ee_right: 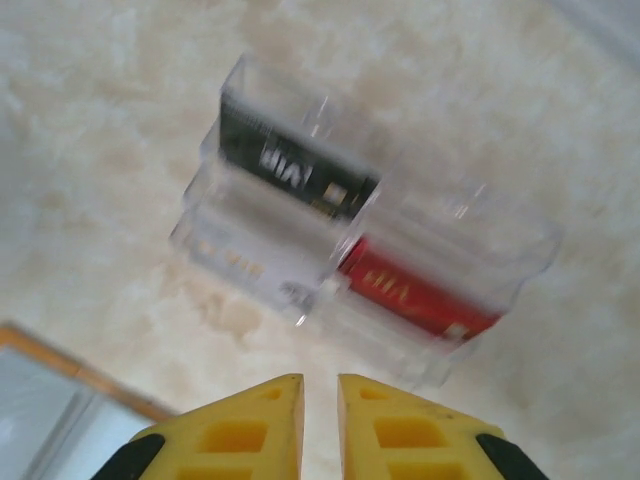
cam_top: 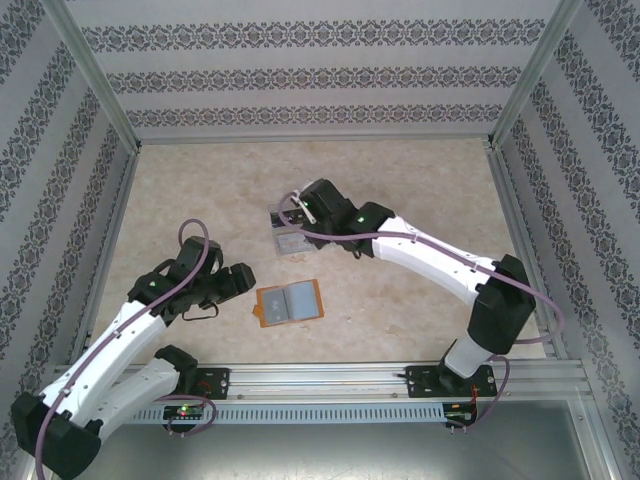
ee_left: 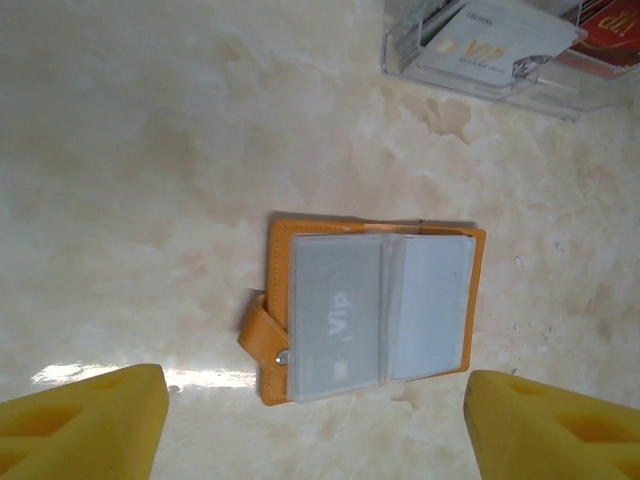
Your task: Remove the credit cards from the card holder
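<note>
The orange-tan card holder point(cam_top: 289, 302) lies open and flat on the table, also seen in the left wrist view point(ee_left: 278, 300) and at a corner of the right wrist view point(ee_right: 40, 400). A grey credit card marked VIP point(ee_left: 335, 310) sits in its left sleeve. My left gripper point(ee_left: 315, 420) hovers just left of it point(cam_top: 240, 280), open and holding nothing. A black card point(ee_right: 300, 170), a red card point(ee_right: 415, 290) and a pale card point(ee_right: 235, 265) stand in the clear tray point(ee_right: 500, 250). My right gripper point(ee_right: 320, 400) is above the tray point(cam_top: 292, 212), its fingers nearly touching with nothing between them.
The clear plastic compartment tray point(cam_top: 290, 240) stands just beyond the card holder, near the table's middle, and shows at the top right of the left wrist view point(ee_left: 400, 55). Aluminium frame posts and patterned walls bound the table on three sides.
</note>
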Robot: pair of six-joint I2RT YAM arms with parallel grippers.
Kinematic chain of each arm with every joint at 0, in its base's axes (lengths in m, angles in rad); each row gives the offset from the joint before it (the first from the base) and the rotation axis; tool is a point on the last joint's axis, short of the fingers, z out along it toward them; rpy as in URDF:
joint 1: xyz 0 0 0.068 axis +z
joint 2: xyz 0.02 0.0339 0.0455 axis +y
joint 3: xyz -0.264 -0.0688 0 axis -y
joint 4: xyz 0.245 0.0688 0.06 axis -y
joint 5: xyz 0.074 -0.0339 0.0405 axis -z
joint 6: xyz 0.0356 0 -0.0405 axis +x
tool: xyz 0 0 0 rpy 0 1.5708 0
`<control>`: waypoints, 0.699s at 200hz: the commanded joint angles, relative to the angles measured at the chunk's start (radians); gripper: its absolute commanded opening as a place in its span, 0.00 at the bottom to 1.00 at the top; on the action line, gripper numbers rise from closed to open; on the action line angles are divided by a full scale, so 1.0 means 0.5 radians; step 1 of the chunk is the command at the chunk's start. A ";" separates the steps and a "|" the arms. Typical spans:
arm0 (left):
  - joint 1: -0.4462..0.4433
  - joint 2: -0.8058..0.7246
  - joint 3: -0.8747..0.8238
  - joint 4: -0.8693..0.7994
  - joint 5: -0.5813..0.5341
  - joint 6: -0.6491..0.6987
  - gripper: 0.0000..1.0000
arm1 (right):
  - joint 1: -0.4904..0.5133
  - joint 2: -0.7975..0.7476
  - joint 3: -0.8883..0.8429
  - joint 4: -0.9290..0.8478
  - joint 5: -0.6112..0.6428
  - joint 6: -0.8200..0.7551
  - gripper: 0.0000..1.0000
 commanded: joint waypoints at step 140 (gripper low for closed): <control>-0.226 0.455 -0.329 0.740 0.188 -0.387 0.65 | 0.186 0.028 -0.911 0.435 -0.600 0.959 0.16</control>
